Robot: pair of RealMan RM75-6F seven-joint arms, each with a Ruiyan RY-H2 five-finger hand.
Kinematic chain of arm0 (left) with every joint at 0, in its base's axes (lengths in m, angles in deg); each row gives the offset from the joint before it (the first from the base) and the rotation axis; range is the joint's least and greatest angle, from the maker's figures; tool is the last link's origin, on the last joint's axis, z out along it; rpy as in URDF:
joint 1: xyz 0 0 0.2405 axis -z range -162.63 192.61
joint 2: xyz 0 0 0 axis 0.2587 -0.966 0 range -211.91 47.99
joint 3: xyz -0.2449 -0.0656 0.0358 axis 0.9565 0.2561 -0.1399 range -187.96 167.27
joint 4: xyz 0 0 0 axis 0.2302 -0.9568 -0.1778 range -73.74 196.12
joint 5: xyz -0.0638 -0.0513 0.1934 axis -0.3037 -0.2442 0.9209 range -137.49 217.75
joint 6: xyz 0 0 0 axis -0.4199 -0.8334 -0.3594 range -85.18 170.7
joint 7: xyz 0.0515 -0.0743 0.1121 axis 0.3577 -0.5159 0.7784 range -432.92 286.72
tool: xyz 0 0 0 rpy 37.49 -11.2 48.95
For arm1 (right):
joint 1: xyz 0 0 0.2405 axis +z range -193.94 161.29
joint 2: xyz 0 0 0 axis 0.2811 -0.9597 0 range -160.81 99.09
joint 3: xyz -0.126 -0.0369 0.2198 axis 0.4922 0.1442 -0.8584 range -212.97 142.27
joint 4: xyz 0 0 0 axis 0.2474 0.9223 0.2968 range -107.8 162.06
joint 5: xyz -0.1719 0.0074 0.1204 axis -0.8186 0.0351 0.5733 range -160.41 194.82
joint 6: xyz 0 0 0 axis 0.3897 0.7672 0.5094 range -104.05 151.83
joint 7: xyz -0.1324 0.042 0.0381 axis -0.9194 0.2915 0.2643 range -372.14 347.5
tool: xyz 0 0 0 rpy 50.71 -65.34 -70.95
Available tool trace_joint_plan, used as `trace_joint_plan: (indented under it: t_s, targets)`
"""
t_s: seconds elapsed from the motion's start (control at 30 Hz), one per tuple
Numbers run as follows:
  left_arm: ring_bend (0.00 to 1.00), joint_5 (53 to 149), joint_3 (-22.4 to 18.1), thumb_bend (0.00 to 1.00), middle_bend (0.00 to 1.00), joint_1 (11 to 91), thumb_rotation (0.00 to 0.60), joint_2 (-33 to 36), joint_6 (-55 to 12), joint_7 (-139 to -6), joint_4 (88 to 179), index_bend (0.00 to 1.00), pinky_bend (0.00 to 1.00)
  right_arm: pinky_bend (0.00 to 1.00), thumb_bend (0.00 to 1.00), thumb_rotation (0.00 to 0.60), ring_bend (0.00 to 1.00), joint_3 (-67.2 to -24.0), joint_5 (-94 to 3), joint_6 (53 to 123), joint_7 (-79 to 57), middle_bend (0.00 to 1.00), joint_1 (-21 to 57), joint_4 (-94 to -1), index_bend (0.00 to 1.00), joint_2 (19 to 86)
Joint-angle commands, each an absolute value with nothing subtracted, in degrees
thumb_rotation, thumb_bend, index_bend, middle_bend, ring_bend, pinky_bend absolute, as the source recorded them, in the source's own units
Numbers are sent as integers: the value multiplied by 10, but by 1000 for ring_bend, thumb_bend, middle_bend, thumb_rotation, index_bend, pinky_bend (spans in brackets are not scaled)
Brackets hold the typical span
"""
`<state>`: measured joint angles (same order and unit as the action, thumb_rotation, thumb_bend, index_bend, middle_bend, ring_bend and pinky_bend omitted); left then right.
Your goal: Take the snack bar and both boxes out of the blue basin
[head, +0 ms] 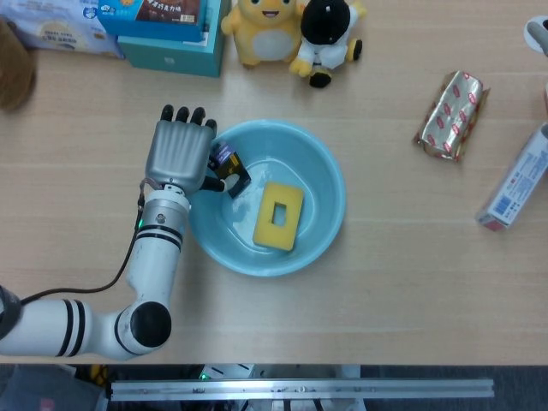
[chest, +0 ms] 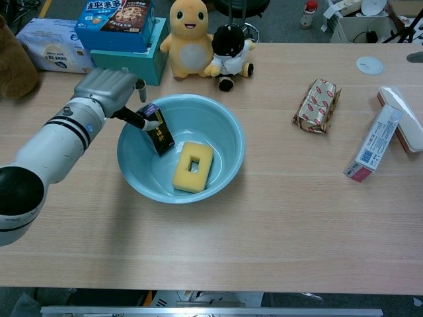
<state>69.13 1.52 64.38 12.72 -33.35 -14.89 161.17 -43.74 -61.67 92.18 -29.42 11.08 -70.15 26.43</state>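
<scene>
A small black box (head: 229, 170) (chest: 156, 127) stands tilted against the left inner wall of the blue basin (head: 324, 168) (chest: 206, 116). My left hand (head: 178, 152) (chest: 108, 86) hovers palm down over the basin's left rim with its fingers stretched out, and its thumb touches the box's front. The foil-wrapped snack bar (head: 451, 115) (chest: 316, 105) and a white-blue box (head: 516, 183) (chest: 371, 144) lie on the table to the right. Only a sliver of my right hand (head: 539, 23) shows at the top right edge.
A yellow sponge (head: 278, 215) (chest: 192, 166) lies in the basin's middle. Two plush toys (head: 291, 30) and stacked boxes (head: 167, 30) stand at the back. A pink-edged white box (chest: 402, 126) lies at the far right.
</scene>
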Motion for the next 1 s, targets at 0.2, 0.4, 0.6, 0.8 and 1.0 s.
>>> trace_joint_plan:
  t_s: [0.2,0.4,0.6,0.8,1.0]
  targets:
    - [200,683,8,147,207,649,294,142,-343,-133,1590,345,163,238,0,600,41,-436,-619,918,-288,127,109,-698,0,264]
    - [205,694,3,148,211,645,313,145,-347,-143,1593,361,163,238,0,600,41,-436,-619,917,-285,127,108,-696,0,265]
    - [209,697,-1,147,215,644,335,151,-349,-141,1597,383,163,238,0,600,41,-436,-617,917,-283,128,106,-693,0,265]
    - [210,713,-5,147,216,640,338,157,-356,-147,1603,403,163,238,0,600,41,-436,-617,919,-279,128,102,-690,0,265]
    - [213,735,-9,147,222,638,346,165,-364,-152,1605,425,163,238,0,600,41,-435,-618,916,-276,127,102,-687,0,266]
